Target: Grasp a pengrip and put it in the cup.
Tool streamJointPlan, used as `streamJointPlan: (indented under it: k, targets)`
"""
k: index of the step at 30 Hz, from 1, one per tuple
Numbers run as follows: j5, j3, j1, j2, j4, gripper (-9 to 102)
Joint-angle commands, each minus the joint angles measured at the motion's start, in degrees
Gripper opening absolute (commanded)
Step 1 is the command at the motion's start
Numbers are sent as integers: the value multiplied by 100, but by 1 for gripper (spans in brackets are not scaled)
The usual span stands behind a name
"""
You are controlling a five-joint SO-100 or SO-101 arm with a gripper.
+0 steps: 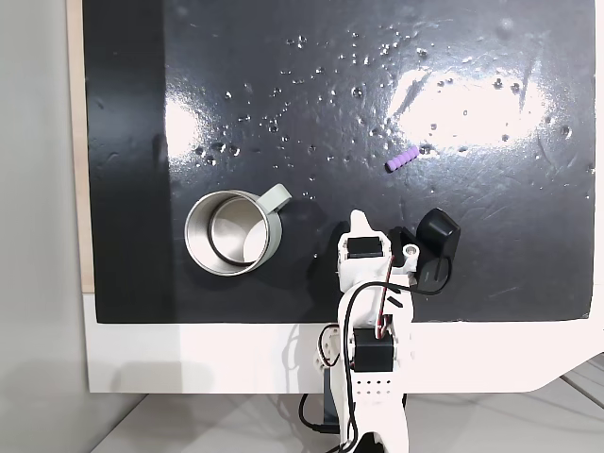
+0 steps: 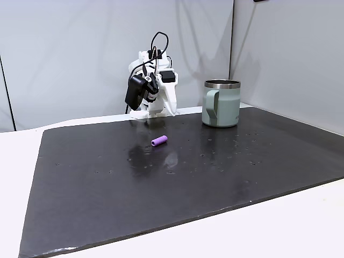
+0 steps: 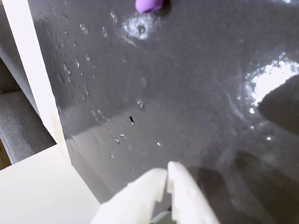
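Note:
The light-purple pengrip (image 1: 403, 159) lies alone on the black mat, right of centre in a fixed view from above; it also lies on the mat (image 2: 159, 141) in front of the arm, and peeks in at the top edge of the wrist view (image 3: 149, 4). The metal cup (image 1: 271, 238) stands upright at the mat's lower left with its handle (image 1: 276, 196) toward the upper right; in the side fixed view the cup (image 2: 221, 107) stands right of the arm. My gripper (image 1: 357, 222) (image 2: 173, 112) (image 3: 167, 173) is folded back near the arm's base, shut on nothing, well short of the pengrip.
The glossy black mat (image 1: 283, 94) covers a white table (image 1: 189, 359) and carries small specks and glare. A black camera module (image 1: 436, 236) hangs beside the wrist. Grey walls (image 2: 80, 54) stand behind the arm.

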Motion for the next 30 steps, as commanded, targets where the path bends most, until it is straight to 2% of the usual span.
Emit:
streamJointPlan:
  k: [1,12,18,24,30]
  targets:
    - [-281,-18,-325,53,-264,0]
    - [-308,-18,-325,53,-264,0]
    - [-932,-404,123,53,-308,0]
    - [-1600,-782,466,62,123,0]
    - [-1942,-1002,940,-114,62,8]
